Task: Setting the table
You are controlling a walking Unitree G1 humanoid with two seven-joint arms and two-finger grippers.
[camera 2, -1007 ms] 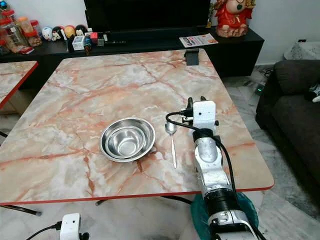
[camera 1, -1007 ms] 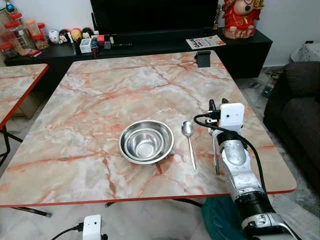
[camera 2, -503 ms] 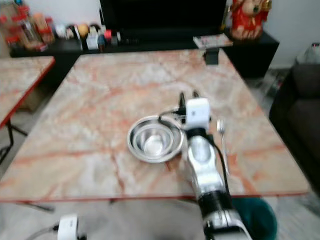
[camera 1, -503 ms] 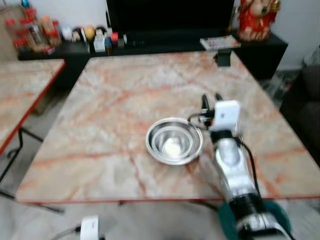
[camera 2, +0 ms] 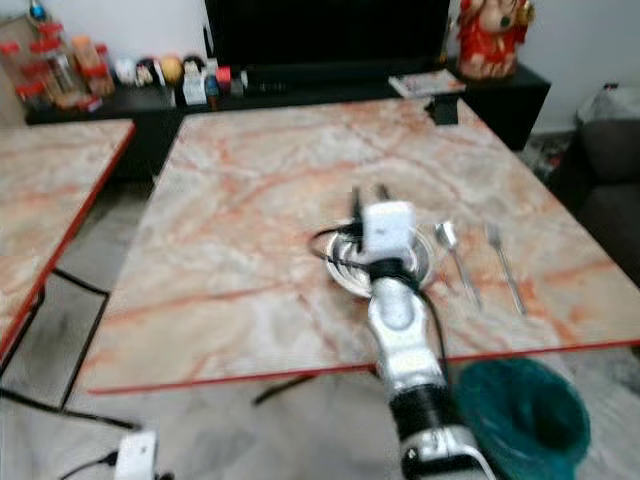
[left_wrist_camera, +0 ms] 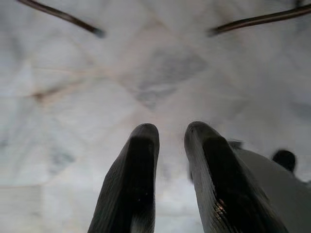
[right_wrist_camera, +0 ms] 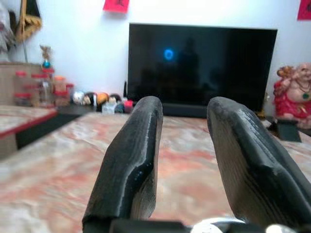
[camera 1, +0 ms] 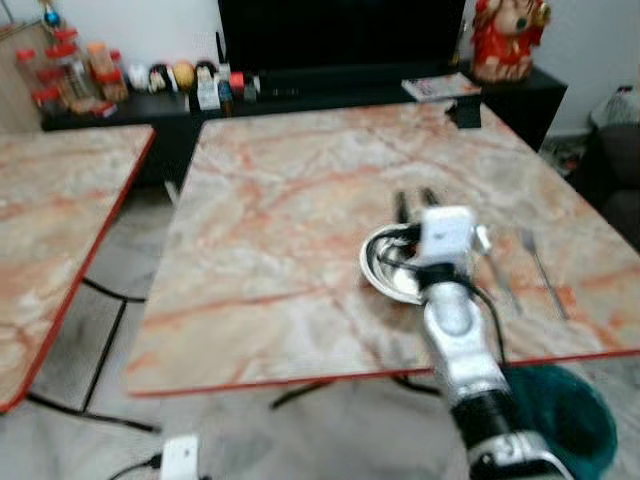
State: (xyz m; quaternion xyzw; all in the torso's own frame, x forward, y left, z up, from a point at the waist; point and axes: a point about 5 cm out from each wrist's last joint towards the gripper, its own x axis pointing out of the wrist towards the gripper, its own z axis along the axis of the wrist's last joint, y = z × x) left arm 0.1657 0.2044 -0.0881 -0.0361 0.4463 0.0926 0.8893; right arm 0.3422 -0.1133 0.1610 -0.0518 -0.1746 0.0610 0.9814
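1. Left eye view: the steel bowl [camera 1: 395, 268] sits on the marble table [camera 1: 300, 210] near its front edge, partly hidden by the right arm. Whether anything lies in the bowl cannot be told.
2. Right eye view: a spoon [camera 2: 455, 258] and a fork [camera 2: 505, 265] lie side by side to the right of the bowl, apart from it.
3. Left wrist view: the left gripper [left_wrist_camera: 170, 141] hangs over pale floor, fingers narrowly parted, holding nothing.
4. Right wrist view: the right gripper [right_wrist_camera: 183, 116] points across the table toward a television [right_wrist_camera: 201, 63], fingers moderately apart, empty.
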